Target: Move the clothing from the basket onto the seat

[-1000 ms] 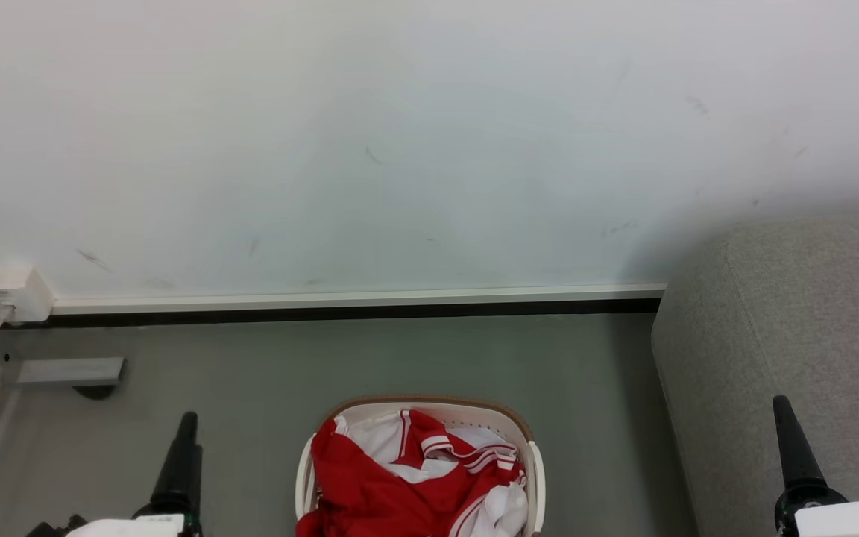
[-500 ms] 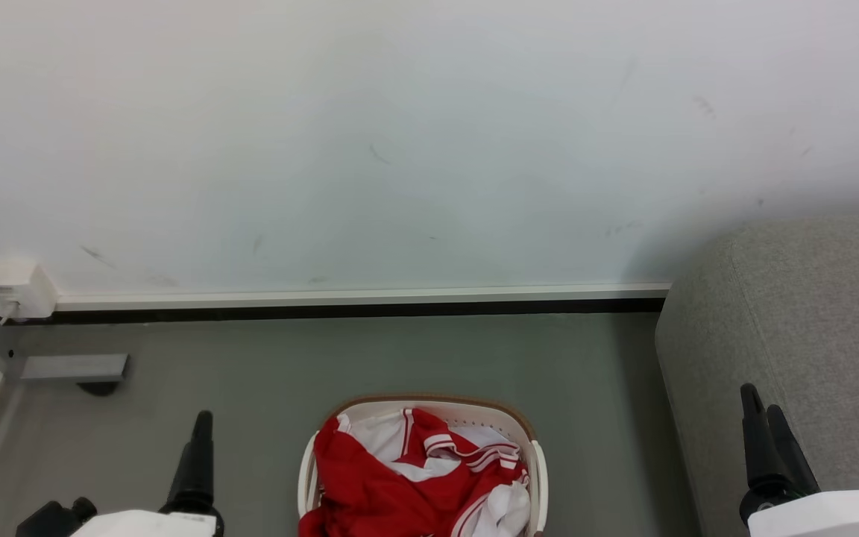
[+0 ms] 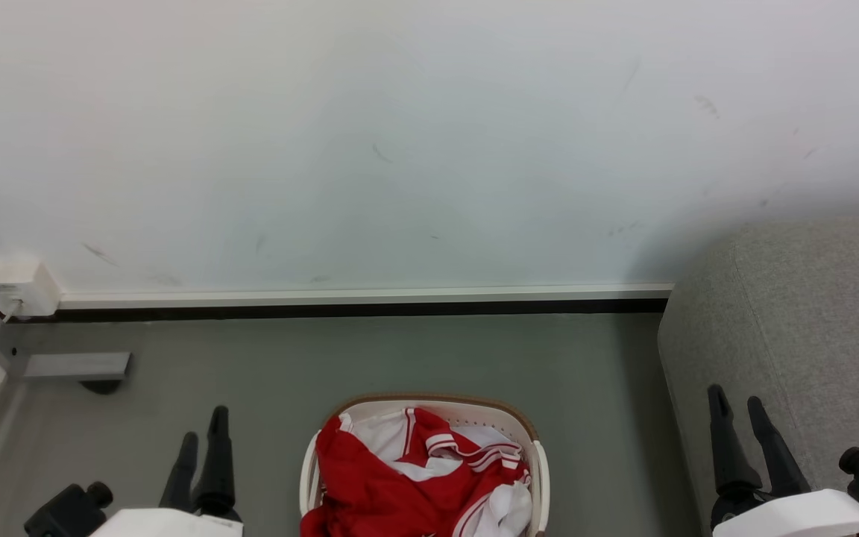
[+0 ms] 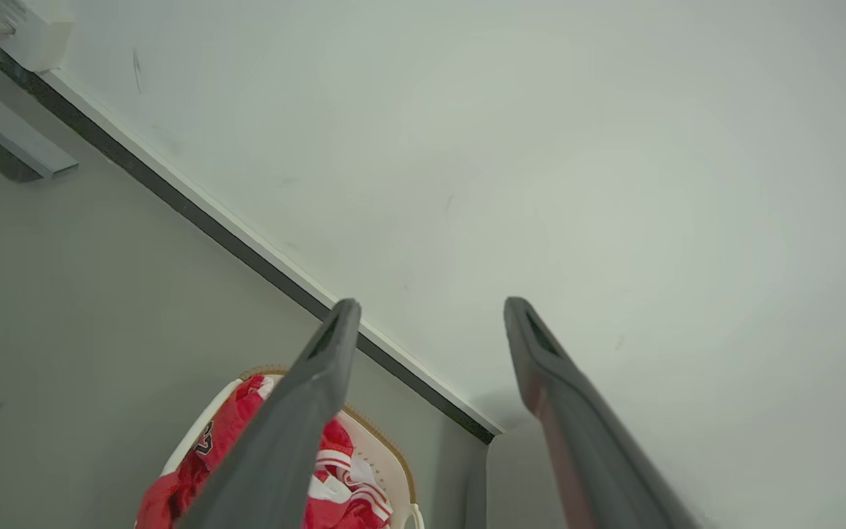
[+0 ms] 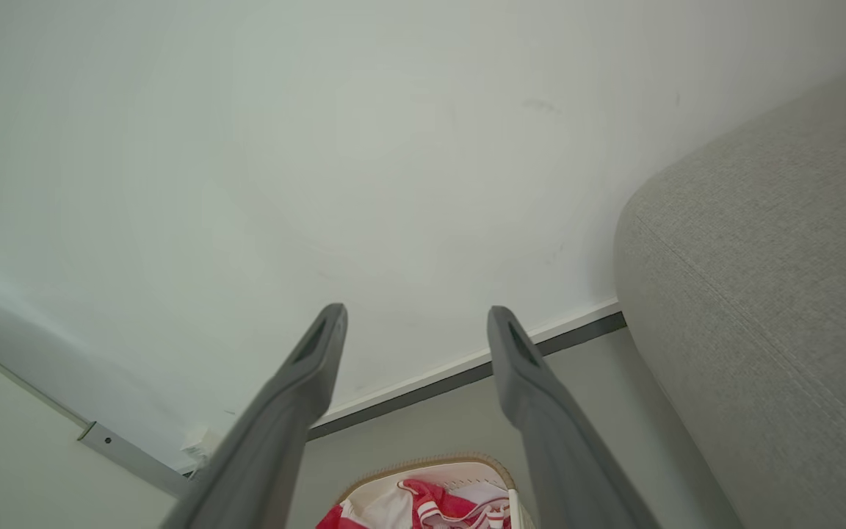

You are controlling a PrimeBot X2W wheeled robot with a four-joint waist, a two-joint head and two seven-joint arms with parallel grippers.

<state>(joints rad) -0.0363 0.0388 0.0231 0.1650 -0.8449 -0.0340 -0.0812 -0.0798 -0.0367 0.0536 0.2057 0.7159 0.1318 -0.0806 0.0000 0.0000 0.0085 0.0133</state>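
Observation:
The clothing (image 3: 392, 492), a red jersey with white stripe trim and white cloth, lies heaped in the cream basket (image 3: 429, 401) on the floor at the bottom middle of the head view. My left gripper (image 3: 204, 425) is open, left of the basket and apart from it. My right gripper (image 3: 735, 397) is open to the basket's right, in front of the grey seat (image 3: 817, 313). The left wrist view shows the left gripper (image 4: 430, 305) open and empty, with the clothing (image 4: 221, 433) and basket (image 4: 386, 450) below. To the left of the open right gripper (image 5: 416, 312) lie the basket (image 5: 423, 461) and clothing (image 5: 452, 507), with the seat (image 5: 775, 294) alongside.
A white wall (image 3: 429, 149) with a dark baseboard (image 3: 355, 307) stands close behind the basket. A white socket box (image 3: 16, 287) and a grey metal foot (image 3: 75, 365) sit at the far left. Grey floor (image 3: 400, 354) lies between basket and wall.
Both grippers have turned so each shows two fingers instead of one, and both have shifted inward toward the basket. The clothing and basket have not moved.

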